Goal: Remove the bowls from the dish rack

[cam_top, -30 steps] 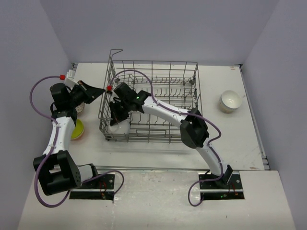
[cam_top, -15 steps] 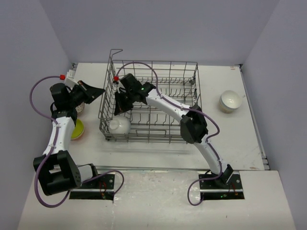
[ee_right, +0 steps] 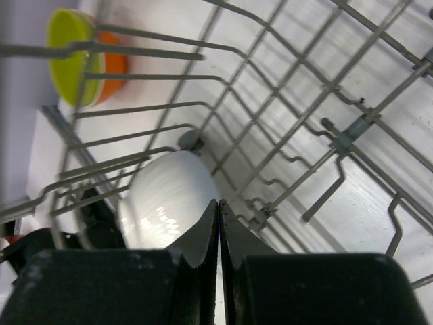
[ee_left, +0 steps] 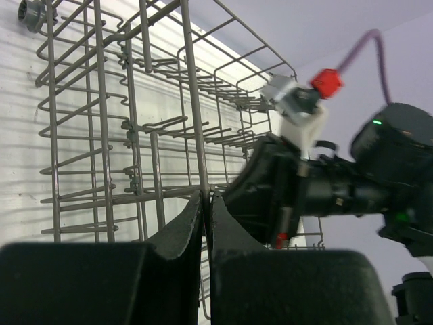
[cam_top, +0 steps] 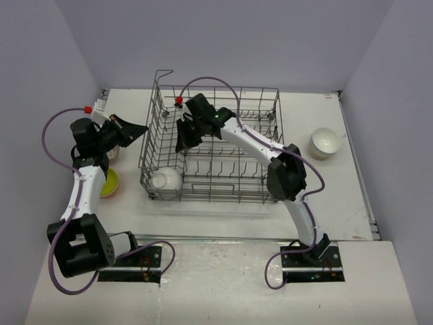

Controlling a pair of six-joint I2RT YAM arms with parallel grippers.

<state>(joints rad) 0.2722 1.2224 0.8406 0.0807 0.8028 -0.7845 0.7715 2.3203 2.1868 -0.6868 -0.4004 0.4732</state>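
Grey wire dish rack [cam_top: 257, 88] sat centred on the bench [cam_top: 338, 196], tines upright, a white bowl [cam_top: 166, 179] upturned in its near-left corner. Left fingers [ee_left: 177, 237] were pressed together beside it; right fingers [ee_right: 199, 233] likewise, over it.

The large rectangular grey wire dish rack [cam_top: 210, 198] is bare, dull metal. At its 7 o'clock corner a round white bowl [cam_top: 166, 179] looks glazed and glossy. The white table [cam_top: 338, 203] is matt and smooth. The left gripper [ee_left: 206, 203] and right gripper [ee_right: 218, 206] have matt black plastic fingers.

White table [cam_top: 338, 196]; pale lilac walls [cam_top: 223, 40] around it.
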